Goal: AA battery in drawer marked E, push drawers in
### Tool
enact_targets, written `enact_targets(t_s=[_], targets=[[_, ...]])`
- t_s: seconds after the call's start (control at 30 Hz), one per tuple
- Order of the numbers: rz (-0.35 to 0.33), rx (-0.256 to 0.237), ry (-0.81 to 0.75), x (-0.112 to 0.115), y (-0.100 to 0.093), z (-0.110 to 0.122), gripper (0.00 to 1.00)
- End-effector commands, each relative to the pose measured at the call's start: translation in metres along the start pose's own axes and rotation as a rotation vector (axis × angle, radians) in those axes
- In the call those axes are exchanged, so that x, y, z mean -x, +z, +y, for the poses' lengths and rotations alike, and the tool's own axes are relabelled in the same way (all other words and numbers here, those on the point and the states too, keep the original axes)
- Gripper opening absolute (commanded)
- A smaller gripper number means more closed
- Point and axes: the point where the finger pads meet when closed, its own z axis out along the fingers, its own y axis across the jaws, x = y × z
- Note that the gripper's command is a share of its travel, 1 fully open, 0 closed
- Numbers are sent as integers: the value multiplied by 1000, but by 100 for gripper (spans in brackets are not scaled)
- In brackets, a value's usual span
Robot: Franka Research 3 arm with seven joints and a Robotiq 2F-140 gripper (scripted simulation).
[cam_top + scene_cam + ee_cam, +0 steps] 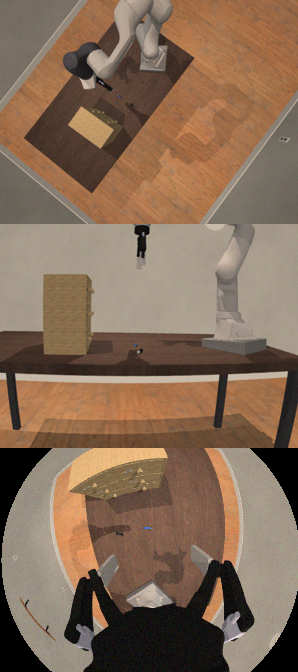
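The small wooden chest (95,127) stands on the dark table, also in the side view (67,314) and at the top of the wrist view (123,467). Its drawers look pushed in, with only the knobs (90,314) sticking out; the letters are too small to read. In front of it lie two tiny things: a dark cylinder with a pale end, likely the AA battery (132,105) (140,351) (120,534), and a small blue thing (118,96) (135,344) (147,528). My gripper (105,85) (140,261) (153,556) hangs high above the table, open and empty, pointing down.
The robot's base (153,59) (234,342) stands on the table's far end from the chest. There is free table at the chest's back and sides. The arm casts shadows on the table near the two small things.
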Motion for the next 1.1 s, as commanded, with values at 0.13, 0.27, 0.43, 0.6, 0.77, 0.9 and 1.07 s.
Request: enact_targets(t_s=[0.13, 0.27, 0.43, 0.6, 0.77, 0.9, 1.07], targets=[[0, 0, 0, 0, 0, 0, 100], [0, 0, -1, -2, 3, -1, 100], [1, -1, -6, -14, 28, -6, 100], [1, -2, -10, -27, 53, -11, 100], [1, -3, -19, -48, 95, -19, 100], [2, -4, -24, -60, 120, -24, 100], [2, -5, -27, -68, 136, -27, 100]])
